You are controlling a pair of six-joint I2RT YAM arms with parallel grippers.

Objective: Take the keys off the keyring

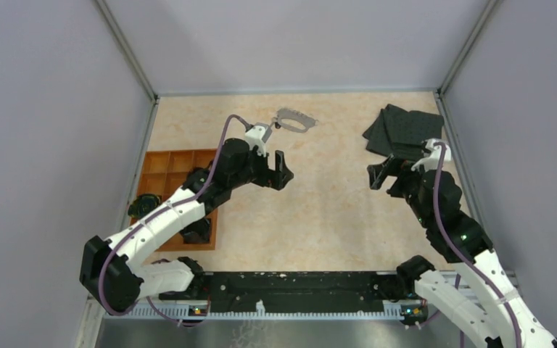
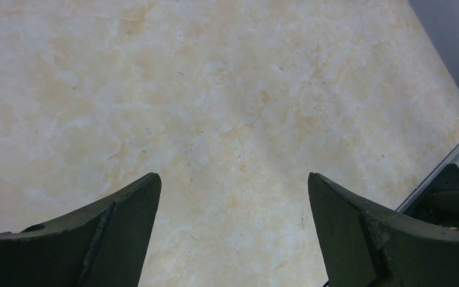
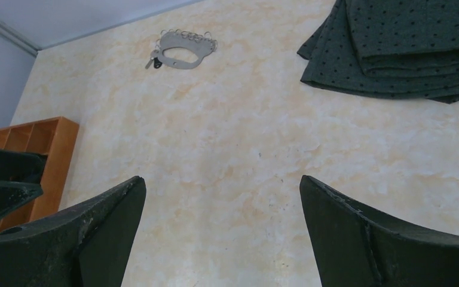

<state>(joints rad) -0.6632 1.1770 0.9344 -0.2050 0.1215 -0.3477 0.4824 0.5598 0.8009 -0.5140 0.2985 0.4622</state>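
Note:
The keyring (image 1: 306,124) is a grey metal oval loop lying flat on the table at the back centre. It also shows in the right wrist view (image 3: 200,50). Small rings form a fringe along its edge; the keys hang at its left end. My left gripper (image 1: 281,171) is open and empty, near the keyring's near side but apart from it. Its wrist view (image 2: 233,176) shows only bare table between the fingers. My right gripper (image 1: 377,175) is open and empty, well to the right of the keyring. Bare table also lies between its fingers (image 3: 222,179).
A dark dotted folded cloth (image 1: 405,130) lies at the back right, just beyond my right gripper, and in the right wrist view (image 3: 406,48). An orange compartment tray (image 1: 178,161) with black rounded lumps (image 1: 143,206) stands at the left under my left arm. Grey walls enclose the table.

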